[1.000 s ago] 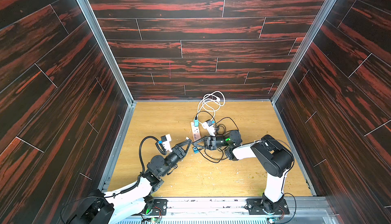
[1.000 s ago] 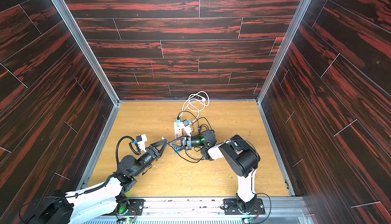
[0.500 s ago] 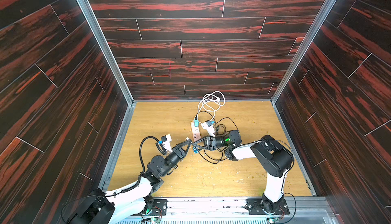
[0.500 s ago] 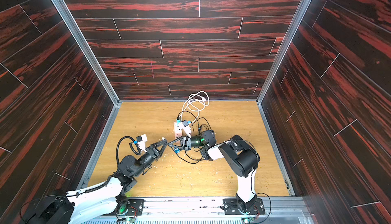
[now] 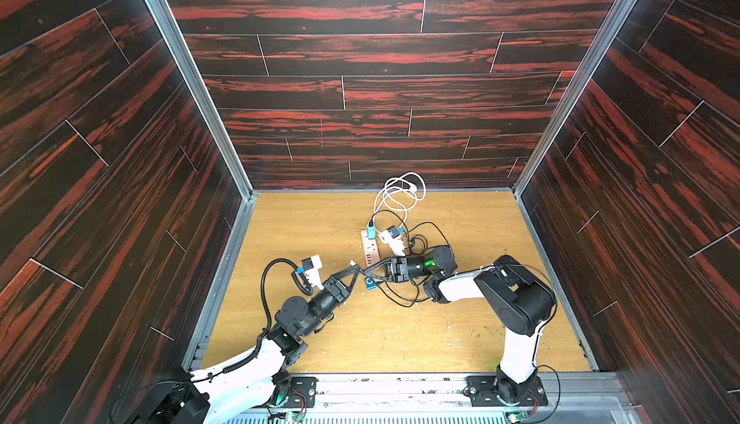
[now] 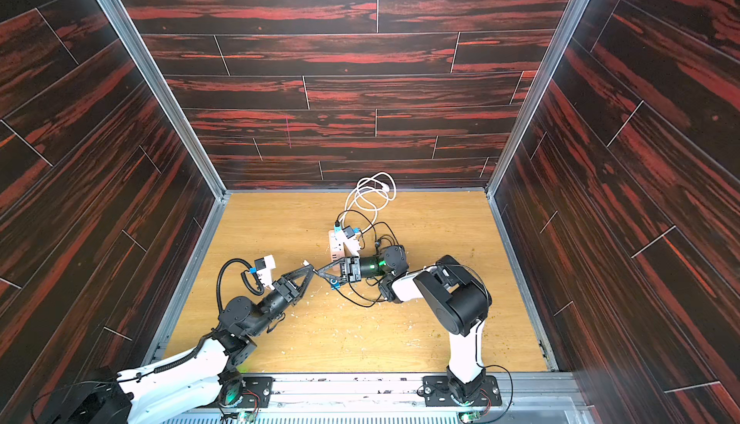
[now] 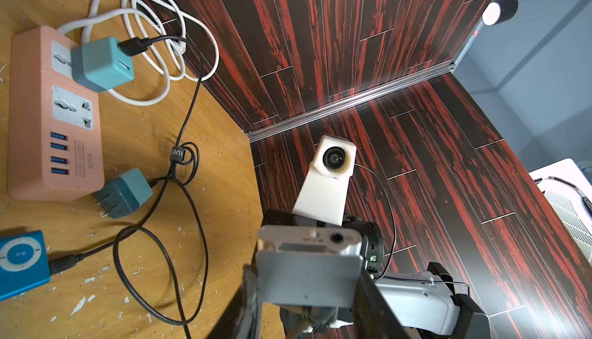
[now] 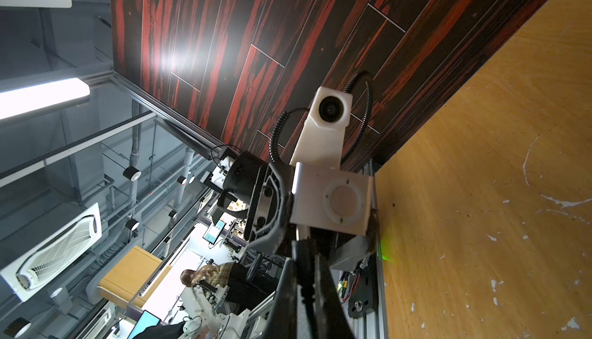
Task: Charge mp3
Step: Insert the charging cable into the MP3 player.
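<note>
Nothing has shifted since a second ago: your left end effector [image 7: 307,289] pinches the silver mp3 player [image 7: 309,246], raised off the worktop [image 5: 440,342]. Your right end effector [image 5: 363,271], pressed together, sits just beside it.

Left wrist view: blue mp3 [image 7: 20,263] cut by pic edge, one end out of frame. Left hand [image 7: 309,283] fingers [image 7: 250,292] blurred, bases out of frame; rear of silver mp3 [image 7: 309,244] hidden btw. them.
Right wrist view: right hand [image 8: 309,257] cut at pic edge; item btw. its closed pads not resolvable.
Both top views: silver mp3 too small to ID; blue mp3 part-covered by right hand.
</note>
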Available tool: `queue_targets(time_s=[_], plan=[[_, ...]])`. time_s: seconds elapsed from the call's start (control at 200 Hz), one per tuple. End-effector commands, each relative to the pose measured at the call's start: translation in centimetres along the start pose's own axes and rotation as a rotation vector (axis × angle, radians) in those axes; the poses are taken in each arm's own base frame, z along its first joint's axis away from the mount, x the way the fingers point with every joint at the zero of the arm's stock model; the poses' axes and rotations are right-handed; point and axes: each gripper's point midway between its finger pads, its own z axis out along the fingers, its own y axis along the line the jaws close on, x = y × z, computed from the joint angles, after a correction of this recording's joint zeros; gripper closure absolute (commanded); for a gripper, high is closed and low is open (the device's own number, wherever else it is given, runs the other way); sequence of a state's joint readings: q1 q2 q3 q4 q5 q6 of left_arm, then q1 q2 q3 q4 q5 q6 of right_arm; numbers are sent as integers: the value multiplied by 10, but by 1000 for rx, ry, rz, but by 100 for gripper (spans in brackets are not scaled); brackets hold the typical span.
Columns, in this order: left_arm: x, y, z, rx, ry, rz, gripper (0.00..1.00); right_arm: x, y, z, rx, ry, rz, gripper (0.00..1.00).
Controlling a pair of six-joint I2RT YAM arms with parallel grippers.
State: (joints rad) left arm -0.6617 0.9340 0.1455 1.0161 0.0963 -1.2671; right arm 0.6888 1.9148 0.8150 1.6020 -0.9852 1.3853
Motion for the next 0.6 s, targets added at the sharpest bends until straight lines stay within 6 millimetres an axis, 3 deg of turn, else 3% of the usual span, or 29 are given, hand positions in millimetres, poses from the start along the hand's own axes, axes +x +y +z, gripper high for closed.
queue_targets(time_s=[0.0, 0.591], plan=[[21, 1, -2, 11, 99, 23, 100, -22, 11, 2, -20, -71, -15, 100], [35, -3, 5, 35, 168, 17, 100, -28, 4, 2, -7, -79, 96, 100]])
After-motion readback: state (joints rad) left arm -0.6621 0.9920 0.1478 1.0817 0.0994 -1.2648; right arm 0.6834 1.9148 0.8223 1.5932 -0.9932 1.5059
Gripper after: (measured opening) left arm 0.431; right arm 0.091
